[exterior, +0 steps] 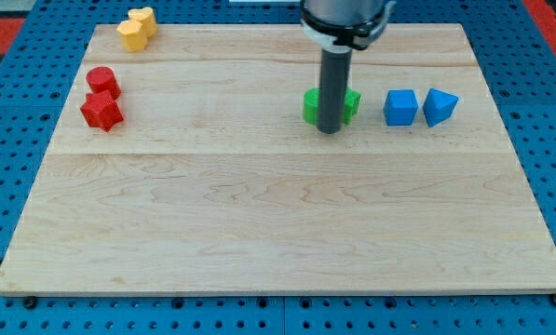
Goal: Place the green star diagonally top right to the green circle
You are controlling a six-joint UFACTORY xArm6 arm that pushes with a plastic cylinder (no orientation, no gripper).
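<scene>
My tip (330, 130) rests on the board right in front of two green blocks and hides their middle. Green shows on both sides of the rod: one piece on the view's left (311, 105) and one on the view's right (351, 102). I cannot tell which is the green star and which is the green circle, or whether they touch. The rod comes down from the view's top centre.
A blue cube (400, 107) and a blue triangular block (440, 106) sit right of the green blocks. A red cylinder (101, 82) and a red star-like block (101, 111) sit at the left. Two yellow blocks (137, 28) lie at the top left. The wooden board (278, 233) lies on blue pegboard.
</scene>
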